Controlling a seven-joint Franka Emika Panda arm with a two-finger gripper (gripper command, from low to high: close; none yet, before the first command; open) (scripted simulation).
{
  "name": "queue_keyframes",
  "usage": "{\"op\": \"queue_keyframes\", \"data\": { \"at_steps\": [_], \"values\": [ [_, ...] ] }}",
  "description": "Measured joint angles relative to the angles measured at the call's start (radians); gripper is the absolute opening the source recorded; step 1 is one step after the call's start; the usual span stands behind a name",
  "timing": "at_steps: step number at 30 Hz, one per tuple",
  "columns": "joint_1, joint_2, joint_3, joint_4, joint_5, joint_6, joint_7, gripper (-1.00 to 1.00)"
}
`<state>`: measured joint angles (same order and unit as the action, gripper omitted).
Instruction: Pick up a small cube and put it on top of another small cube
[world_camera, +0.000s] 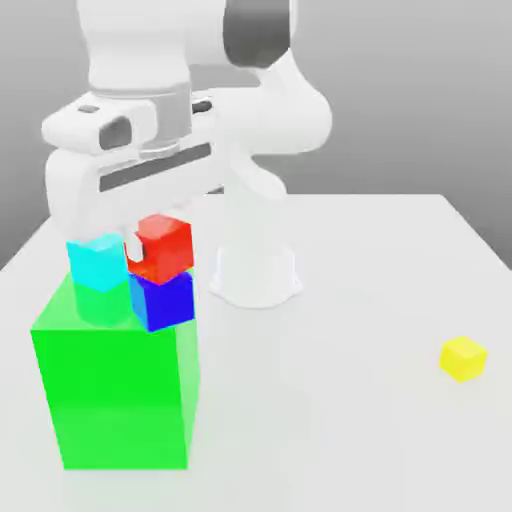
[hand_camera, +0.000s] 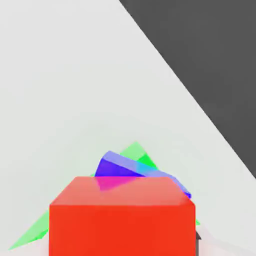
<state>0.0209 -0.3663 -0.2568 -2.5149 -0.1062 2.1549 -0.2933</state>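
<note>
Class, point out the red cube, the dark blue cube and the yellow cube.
red cube (world_camera: 167, 242): exterior view, front face.
dark blue cube (world_camera: 165, 302): exterior view, front face below the red one.
yellow cube (world_camera: 463, 358): exterior view, top face.

Red cube (world_camera: 163, 246) sits on top of the blue cube (world_camera: 163, 299), turned a little askew to it; plain, bright, upright; the dark blue one rests on the big green block's top, at its corner, just beside a cyan cube.
</note>
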Motion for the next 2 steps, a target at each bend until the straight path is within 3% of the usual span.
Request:
{"op": "queue_keyframes", "data": {
  "at_steps": [2],
  "values": [
    [0.000, 0.000, 0.000, 0.000, 0.000, 0.000, 0.000, 1.00]
  ]
}}
